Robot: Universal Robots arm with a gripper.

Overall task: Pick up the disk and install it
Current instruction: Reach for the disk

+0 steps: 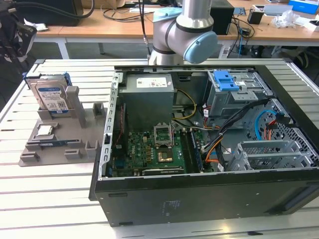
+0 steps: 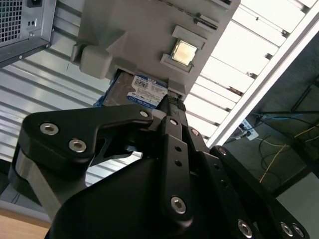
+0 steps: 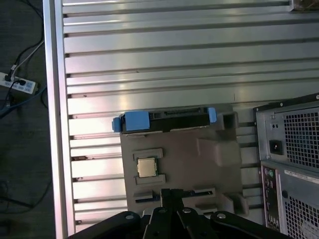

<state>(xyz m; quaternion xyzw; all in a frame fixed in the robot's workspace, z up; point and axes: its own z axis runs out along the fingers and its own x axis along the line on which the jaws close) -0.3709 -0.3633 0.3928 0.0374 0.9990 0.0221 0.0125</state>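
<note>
The disk (image 1: pixel 52 97) stands on edge in a slot at the far end of a grey holder tray (image 1: pixel 55 147), on the exterior view's left. Its white-and-blue label faces outward and its blue carrier frame runs along the edges. In the first wrist view the disk (image 3: pixel 164 118) shows edge-on from above, with blue tabs at both ends. In the second wrist view its label (image 2: pixel 142 92) peeks out past the holder. My gripper (image 3: pixel 172 193) (image 2: pixel 172 102) hovers well above the holder, apart from the disk, its black fingertips shut together on nothing.
A small square silver chip (image 1: pixel 46 131) (image 3: pixel 147 168) (image 2: pixel 184 52) lies on the holder. An open computer case (image 1: pixel 199 144) fills the slatted table's right, with a drive bay and blue bracket (image 1: pixel 227 79) at the back. The arm's elbow (image 1: pixel 184 30) rises behind. Floor cables (image 3: pixel 17 82) lie past the table edge.
</note>
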